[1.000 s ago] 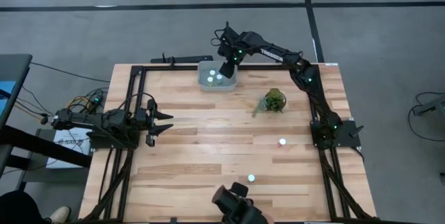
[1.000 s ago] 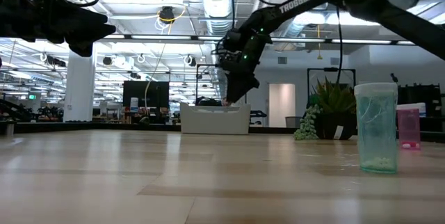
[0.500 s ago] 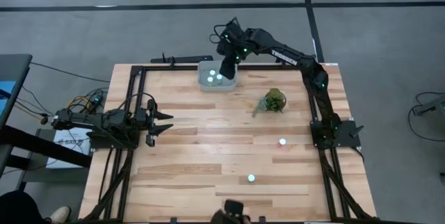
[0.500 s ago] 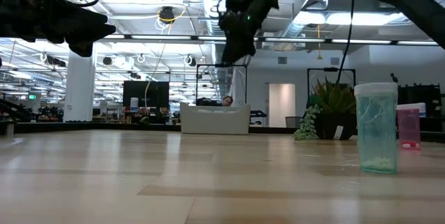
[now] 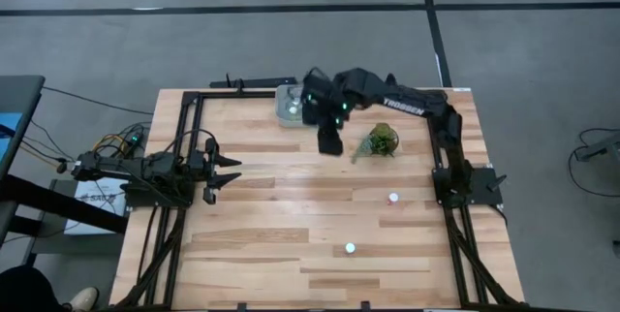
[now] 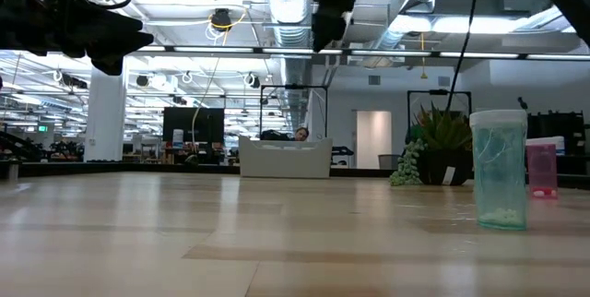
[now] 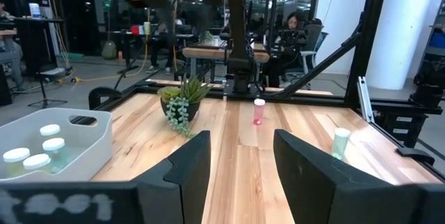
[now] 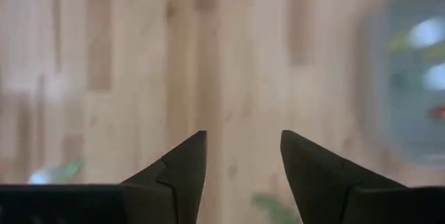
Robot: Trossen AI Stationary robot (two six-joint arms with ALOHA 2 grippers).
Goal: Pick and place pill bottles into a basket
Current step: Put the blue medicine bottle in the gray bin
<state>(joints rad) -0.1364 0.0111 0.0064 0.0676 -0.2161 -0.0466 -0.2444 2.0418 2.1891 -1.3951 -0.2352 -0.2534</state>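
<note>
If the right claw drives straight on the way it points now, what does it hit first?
Probably bare table: the right claw, open and empty, points down at wood between the basket and the plant. Height is unclear.

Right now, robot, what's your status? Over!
Right gripper open, empty, beside basket. Left gripper open, waiting at table's left. Teal bottle, reddish bottle left. Plant near reddish one.
</note>
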